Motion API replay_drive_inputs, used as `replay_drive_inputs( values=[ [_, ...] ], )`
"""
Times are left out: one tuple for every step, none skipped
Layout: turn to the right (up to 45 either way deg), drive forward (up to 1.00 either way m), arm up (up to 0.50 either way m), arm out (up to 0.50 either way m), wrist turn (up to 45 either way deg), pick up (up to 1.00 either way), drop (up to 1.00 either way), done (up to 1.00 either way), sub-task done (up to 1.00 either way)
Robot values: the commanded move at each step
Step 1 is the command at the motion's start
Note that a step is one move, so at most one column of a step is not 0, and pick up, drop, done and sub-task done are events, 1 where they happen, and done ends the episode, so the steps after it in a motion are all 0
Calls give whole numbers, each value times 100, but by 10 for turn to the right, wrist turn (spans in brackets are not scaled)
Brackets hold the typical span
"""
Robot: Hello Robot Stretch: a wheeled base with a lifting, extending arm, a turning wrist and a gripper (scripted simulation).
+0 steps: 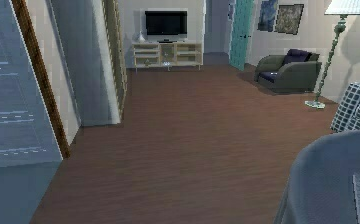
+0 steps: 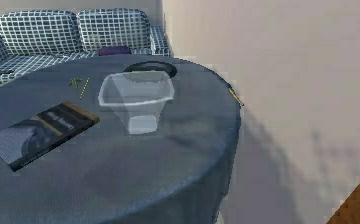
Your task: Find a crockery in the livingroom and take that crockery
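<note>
A round blue-grey table (image 2: 188,150) takes up most of the arm side view. On it stands a clear, square-rimmed container (image 2: 136,100). Just behind the container lies a dark, flat round dish (image 2: 150,67) near the table's far edge. The same table's edge (image 1: 328,180) shows at the forward view's bottom right.
A dark book (image 2: 43,130) and a small thin item (image 2: 81,87) lie on the table's left part. A checkered sofa (image 2: 58,35) stands behind it. Ahead are wood floor (image 1: 178,140), a TV (image 1: 165,24) on a white stand (image 1: 168,54), an armchair (image 1: 286,70), a floor lamp (image 1: 333,60) and an open door (image 1: 18,90).
</note>
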Motion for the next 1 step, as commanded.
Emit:
replay_drive_inputs(
  values=[
    [0,0,38,0,0,0,0,0,0]
  ],
)
